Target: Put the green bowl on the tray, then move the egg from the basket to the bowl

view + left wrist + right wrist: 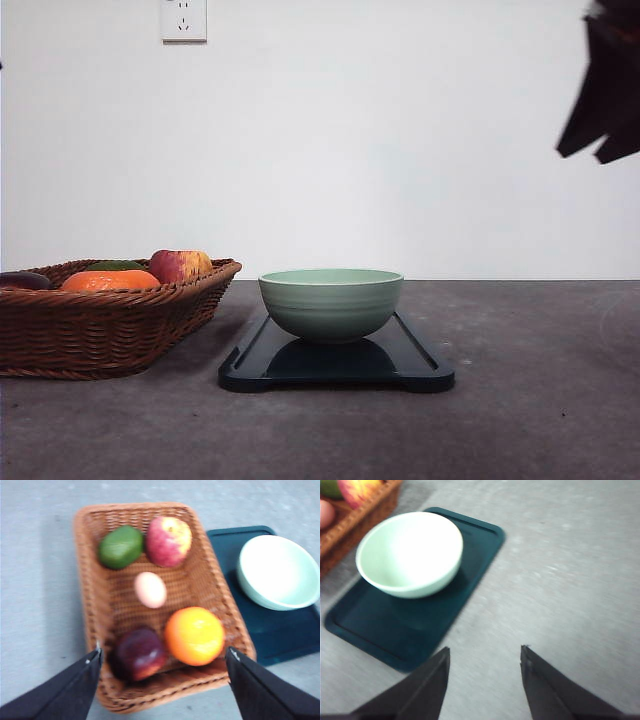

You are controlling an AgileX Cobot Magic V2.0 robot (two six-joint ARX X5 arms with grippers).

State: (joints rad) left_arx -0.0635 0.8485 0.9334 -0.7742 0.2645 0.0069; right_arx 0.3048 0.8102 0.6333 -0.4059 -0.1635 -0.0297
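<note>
The green bowl (331,302) stands upright and empty on the dark tray (420,370), toward the tray's far end in the front view. Left of the tray is the wicker basket (100,325). In the left wrist view the pale tan egg (150,590) lies in the middle of the basket (90,595), among other fruit. My left gripper (162,655) hovers short of the basket, open and holding nothing. My right gripper (485,652) is open over bare table beside the tray (395,630) and the bowl (410,552); it hangs high at the right in the front view (605,100).
The basket also holds a red-yellow apple (169,541), a green avocado (120,546), an orange (194,636) and a dark red fruit (139,653). A white wall with an outlet (184,20) stands behind the grey table.
</note>
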